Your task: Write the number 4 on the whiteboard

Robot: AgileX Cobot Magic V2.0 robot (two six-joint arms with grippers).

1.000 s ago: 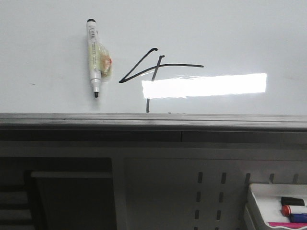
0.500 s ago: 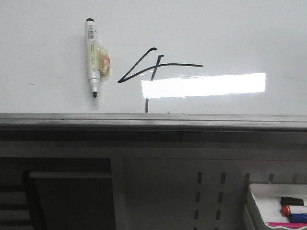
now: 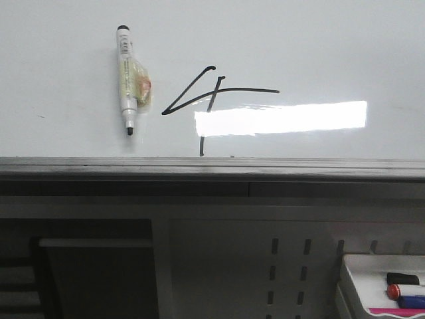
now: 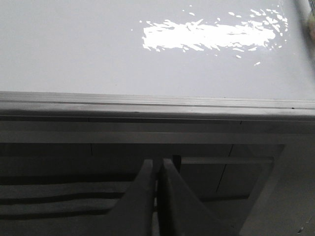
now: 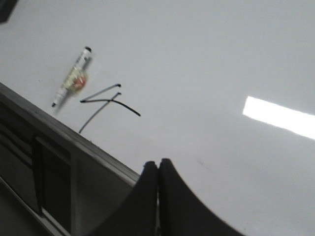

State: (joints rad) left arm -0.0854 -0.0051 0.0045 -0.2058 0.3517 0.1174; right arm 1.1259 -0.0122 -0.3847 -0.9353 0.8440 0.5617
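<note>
1. Where the front view looks forward, the whiteboard [image 3: 319, 40] fills the upper half, glossy, with a bright rectangular reflection right of centre and a grey metal edge along its bottom.
2. Drawn in thin black line, the number 4 [image 3: 206, 96] sits near the board's middle; its long horizontal stroke runs right above the reflection, and its stem drops toward the bottom edge, partly washed out by the glare.
3. A black-tipped marker [image 3: 126, 80] lies on the board just left of the numeral, tip pointing at the bottom edge, with a yellowish lump attached at its middle. It is apart from the drawn line.
4. At lower right, a white tray [image 3: 355, 272] holds a black, a red and a blue marker.
5. Left gripper [image 4: 158, 167]: fingers pressed together, nothing between them, positioned below the board's metal edge.
6. Right gripper [image 5: 158, 169]: fingers pressed together, nothing held, over the board surface, well apart from the numeral and the marker.
</note>
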